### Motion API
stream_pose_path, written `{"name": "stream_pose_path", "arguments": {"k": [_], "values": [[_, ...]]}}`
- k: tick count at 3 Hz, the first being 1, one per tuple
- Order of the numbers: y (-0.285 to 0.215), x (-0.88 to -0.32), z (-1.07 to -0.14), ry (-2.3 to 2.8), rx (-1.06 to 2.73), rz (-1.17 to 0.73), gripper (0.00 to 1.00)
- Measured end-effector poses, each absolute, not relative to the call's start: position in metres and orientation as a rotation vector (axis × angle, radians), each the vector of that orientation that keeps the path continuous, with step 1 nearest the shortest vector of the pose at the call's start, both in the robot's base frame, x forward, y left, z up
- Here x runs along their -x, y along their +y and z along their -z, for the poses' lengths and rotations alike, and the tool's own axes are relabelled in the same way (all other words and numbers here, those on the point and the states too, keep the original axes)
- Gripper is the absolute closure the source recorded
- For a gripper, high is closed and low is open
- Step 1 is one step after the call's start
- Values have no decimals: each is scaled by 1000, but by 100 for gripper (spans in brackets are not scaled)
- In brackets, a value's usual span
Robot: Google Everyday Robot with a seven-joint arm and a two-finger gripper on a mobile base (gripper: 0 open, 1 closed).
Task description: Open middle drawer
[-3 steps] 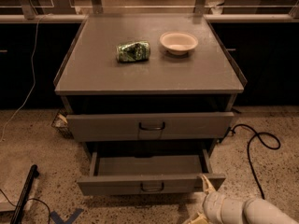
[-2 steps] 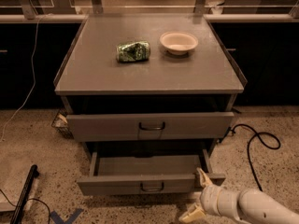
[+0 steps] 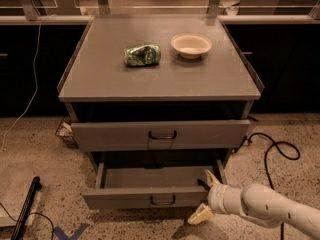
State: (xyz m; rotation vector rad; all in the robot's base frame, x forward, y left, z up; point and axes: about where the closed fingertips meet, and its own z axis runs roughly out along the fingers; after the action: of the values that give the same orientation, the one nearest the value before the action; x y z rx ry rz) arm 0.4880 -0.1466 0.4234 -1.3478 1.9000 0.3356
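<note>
Gripper [image 3: 206, 196] jaws spread: one finger inside, one outside the front of the middle drawer [image 3: 125, 199], at its right corner. Drawer stands well out, tray exposed. Judged: pull nearly complete. Next: short straight draw outward, then release.

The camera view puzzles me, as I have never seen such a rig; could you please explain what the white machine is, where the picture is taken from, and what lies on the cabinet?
The white tube at lower right is a mobile robot's single arm, ending in a two-fingered hand. The one camera looks down on a grey cabinet from the front; where it is mounted is not on record. On top lie what looks like a green drink can and a pale bowl. The middle drawer stands pulled out, its tray showing. The hand is at that drawer's right front corner, fingers spread, carrying nothing.
</note>
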Motion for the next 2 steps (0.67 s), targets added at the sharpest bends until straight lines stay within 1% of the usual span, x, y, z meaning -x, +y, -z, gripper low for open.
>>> {"name": "stream_pose_path", "arguments": {"k": [1, 2], "values": [[-147, -488, -423, 1900, 1348, -336, 15], [-147, -488, -423, 1900, 1348, -336, 37]]}}
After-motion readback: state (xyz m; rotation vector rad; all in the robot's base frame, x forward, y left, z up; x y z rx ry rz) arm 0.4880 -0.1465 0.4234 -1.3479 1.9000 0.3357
